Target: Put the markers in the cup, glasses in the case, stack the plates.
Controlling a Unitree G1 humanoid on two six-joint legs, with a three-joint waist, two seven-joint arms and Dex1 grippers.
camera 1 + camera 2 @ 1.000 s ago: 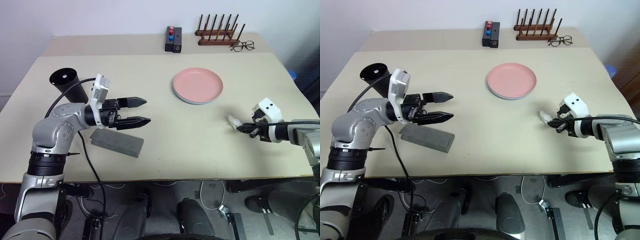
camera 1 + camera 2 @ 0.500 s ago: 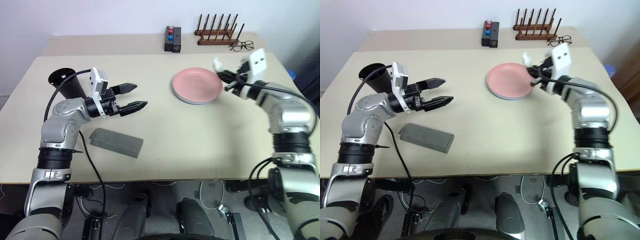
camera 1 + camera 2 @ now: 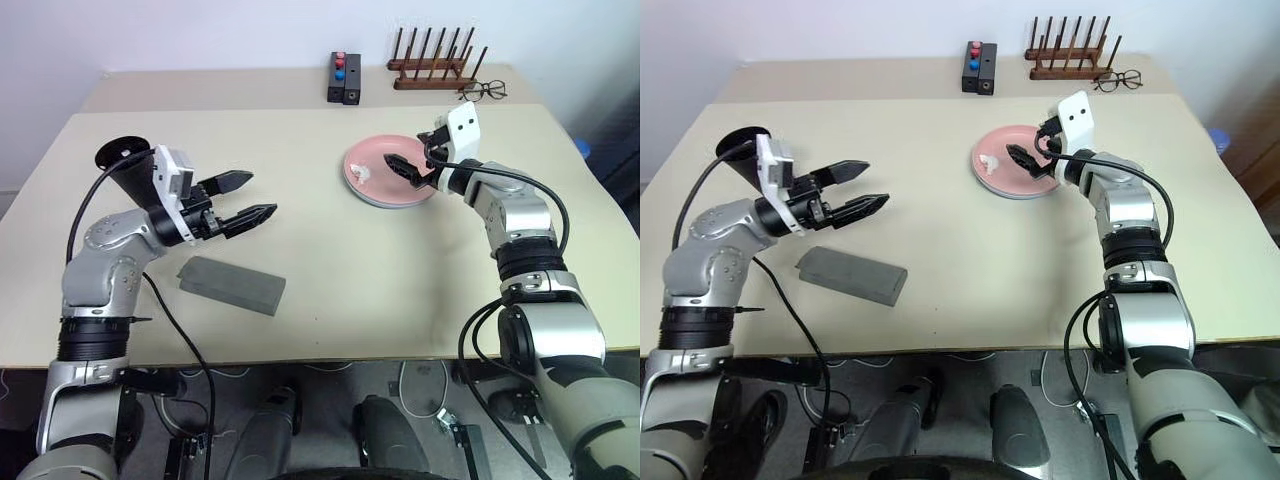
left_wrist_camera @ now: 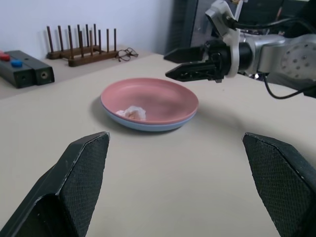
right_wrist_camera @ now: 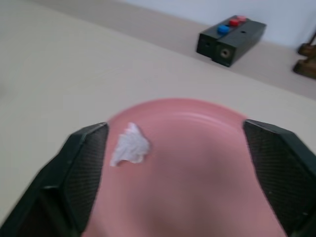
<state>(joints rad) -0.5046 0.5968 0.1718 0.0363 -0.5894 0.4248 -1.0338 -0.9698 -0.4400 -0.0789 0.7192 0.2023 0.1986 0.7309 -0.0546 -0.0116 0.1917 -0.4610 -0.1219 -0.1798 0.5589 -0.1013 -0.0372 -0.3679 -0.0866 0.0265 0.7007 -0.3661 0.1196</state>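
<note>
Resting on two stacked plates (image 3: 400,190): one white scrap (image 3: 363,172).

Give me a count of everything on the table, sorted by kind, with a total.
Plates: 2, pink stacked on blue
Black cup: 1
Grey case: 1
White crumpled scrap: 1
Black block: 1
Wooden rack: 1
Spectacles: 1
Total: 8

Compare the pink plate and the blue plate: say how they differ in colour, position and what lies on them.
The pink plate is on top; the blue plate sits beneath it, showing just a thin rim. The pink plate has a small white crumpled scrap lying on it, while the blue plate bears nothing but the pink one. Both are round, shallow and about the same width, already stacked on the table.
</note>
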